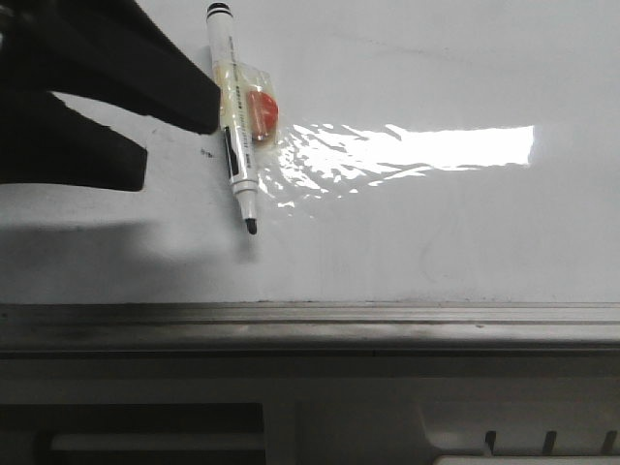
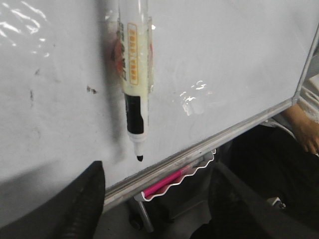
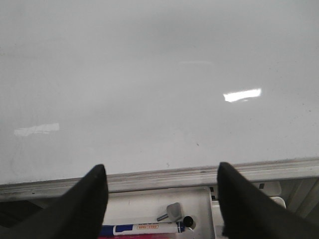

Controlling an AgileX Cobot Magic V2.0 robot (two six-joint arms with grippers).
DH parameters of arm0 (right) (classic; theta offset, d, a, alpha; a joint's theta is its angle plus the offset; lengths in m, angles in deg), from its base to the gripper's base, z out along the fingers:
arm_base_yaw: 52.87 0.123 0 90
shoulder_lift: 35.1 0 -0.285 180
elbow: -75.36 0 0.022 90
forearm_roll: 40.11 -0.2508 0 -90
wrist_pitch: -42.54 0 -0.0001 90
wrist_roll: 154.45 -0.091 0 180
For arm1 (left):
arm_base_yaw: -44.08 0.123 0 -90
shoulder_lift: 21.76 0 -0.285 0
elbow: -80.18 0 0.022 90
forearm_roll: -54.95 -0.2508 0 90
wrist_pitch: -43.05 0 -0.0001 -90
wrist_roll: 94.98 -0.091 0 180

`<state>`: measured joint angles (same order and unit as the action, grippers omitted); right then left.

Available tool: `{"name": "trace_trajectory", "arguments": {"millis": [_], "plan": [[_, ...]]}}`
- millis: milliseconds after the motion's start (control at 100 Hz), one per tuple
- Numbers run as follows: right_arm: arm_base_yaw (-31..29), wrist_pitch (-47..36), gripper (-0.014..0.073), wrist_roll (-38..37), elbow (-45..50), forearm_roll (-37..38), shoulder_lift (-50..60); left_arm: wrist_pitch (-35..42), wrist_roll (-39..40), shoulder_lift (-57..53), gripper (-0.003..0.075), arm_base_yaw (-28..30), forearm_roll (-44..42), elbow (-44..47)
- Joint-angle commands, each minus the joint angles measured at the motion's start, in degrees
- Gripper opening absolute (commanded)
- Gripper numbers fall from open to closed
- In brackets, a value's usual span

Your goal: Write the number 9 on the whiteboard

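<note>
The whiteboard (image 1: pixel 436 242) fills the front view, with glare at its middle and a grey edge rail (image 1: pixel 310 325) along the front. No stroke of the number 9 shows on it, only tiny dark specks (image 1: pixel 203 152). A white marker pen (image 1: pixel 232 126) with a black tip points at the rail, wrapped in clear tape with an orange piece (image 1: pixel 262 111). My left gripper (image 1: pixel 174 145) is open just left of the pen. In the left wrist view the pen (image 2: pixel 133 84) hangs ahead of my open left gripper (image 2: pixel 158 169). My right gripper (image 3: pixel 162 169) is open and empty over the whiteboard (image 3: pixel 149 74) edge.
A white wavy tray with a pink marker (image 2: pixel 164 183) hangs under the rail. A blue-and-white marker (image 3: pixel 144 229) and a grey wing knob (image 3: pixel 172 211) lie below the rail in the right wrist view. A person's arm (image 2: pixel 304 129) shows beyond the board's corner.
</note>
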<state>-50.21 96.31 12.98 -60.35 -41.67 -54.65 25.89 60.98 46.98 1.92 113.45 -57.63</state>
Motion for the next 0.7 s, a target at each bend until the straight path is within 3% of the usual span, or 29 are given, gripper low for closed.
{"name": "trace_trajectory", "arguments": {"millis": [0, 150, 360, 690], "plan": [[0.1, -4.5, 0.0412, 0.6, -1.7, 0.1, -1.3, 7.4, -0.4, 1.3, 0.0405, -2.1, 2.4, -2.0], [0.1, -4.5, 0.0412, 0.6, -1.7, 0.1, -1.3, 12.0, -0.4, 4.3, 0.0383, -2.6, 4.0, -2.0], [0.1, -4.5, 0.0412, 0.6, -1.7, -0.1, -1.3, 12.4, -0.4, 7.0, 0.0293, -2.6, 4.5, -2.0], [0.1, -4.5, 0.0412, 0.6, -1.7, -0.2, -1.3, 10.2, -0.4, 7.2, 0.0288, -2.6, 5.6, -3.9]]}}
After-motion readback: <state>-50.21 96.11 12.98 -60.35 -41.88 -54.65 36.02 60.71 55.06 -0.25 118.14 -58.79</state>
